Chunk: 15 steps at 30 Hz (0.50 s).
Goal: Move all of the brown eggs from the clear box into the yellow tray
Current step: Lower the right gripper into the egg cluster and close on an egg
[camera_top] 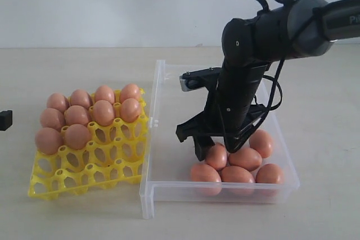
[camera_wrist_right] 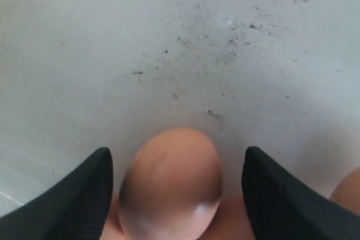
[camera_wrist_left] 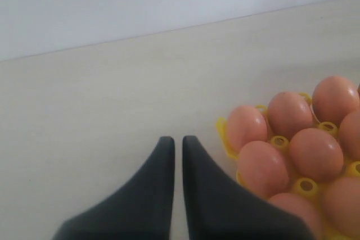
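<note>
Several brown eggs point(camera_top: 236, 173) lie bunched in the front right corner of the clear box point(camera_top: 169, 186). My right gripper point(camera_top: 214, 142) reaches down into that bunch. It stands open astride one egg point(camera_wrist_right: 171, 184), with a gap between the egg and each finger. Several more eggs point(camera_top: 90, 113) fill the back and left cups of the yellow tray point(camera_top: 90, 181), left of the box. My left gripper point(camera_wrist_left: 178, 139) is shut on nothing above bare table, beside the tray's eggs point(camera_wrist_left: 264, 167). Only a sliver of it shows at the exterior view's left edge point(camera_top: 4, 120).
The box floor point(camera_wrist_right: 185, 43) beyond the straddled egg is bare with dark specks. The tray's front cups point(camera_top: 107, 164) hold nothing. The tray touches the box's left wall point(camera_top: 151, 122). The pale tabletop point(camera_top: 326, 122) runs round both, with a white wall behind.
</note>
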Each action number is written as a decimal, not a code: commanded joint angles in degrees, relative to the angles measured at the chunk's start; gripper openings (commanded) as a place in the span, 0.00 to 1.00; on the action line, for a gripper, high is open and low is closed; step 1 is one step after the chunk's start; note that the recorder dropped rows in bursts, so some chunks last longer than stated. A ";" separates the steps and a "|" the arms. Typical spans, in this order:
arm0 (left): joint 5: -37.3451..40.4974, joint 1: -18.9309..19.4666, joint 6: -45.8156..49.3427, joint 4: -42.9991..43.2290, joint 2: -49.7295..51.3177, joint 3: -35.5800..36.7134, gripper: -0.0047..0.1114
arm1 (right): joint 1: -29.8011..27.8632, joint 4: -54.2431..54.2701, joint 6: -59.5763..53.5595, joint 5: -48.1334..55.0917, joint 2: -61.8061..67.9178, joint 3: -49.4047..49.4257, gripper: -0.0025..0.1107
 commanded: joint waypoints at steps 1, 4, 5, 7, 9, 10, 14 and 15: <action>0.11 0.11 -0.55 0.21 -0.45 0.25 0.07 | 0.06 -0.39 0.74 -1.19 1.53 -0.15 0.54; 0.11 0.11 -0.55 0.21 -0.45 0.25 0.07 | 0.06 -0.39 0.74 -1.45 2.37 -0.15 0.54; 0.11 0.11 -0.55 0.21 -0.45 0.25 0.07 | 0.06 -0.51 0.74 -1.45 2.66 -0.15 0.54; 0.11 0.11 -0.55 0.21 -0.45 0.25 0.07 | 0.06 -0.64 0.74 -1.45 2.91 -0.15 0.53; 0.11 0.11 -0.55 0.21 -0.45 0.25 0.07 | 0.06 -0.64 0.35 -1.33 2.98 -0.15 0.43; 0.11 0.11 -0.55 0.21 -0.45 0.25 0.07 | 0.06 -0.64 0.20 -1.08 2.98 -0.15 0.35; 0.12 0.11 -0.55 0.37 -0.45 0.25 0.07 | 0.06 -0.64 -4.06 -1.73 2.88 -0.15 0.03; 0.12 0.11 -0.55 0.37 -0.45 0.25 0.07 | 0.06 -0.74 -4.33 -2.80 2.78 -0.15 0.02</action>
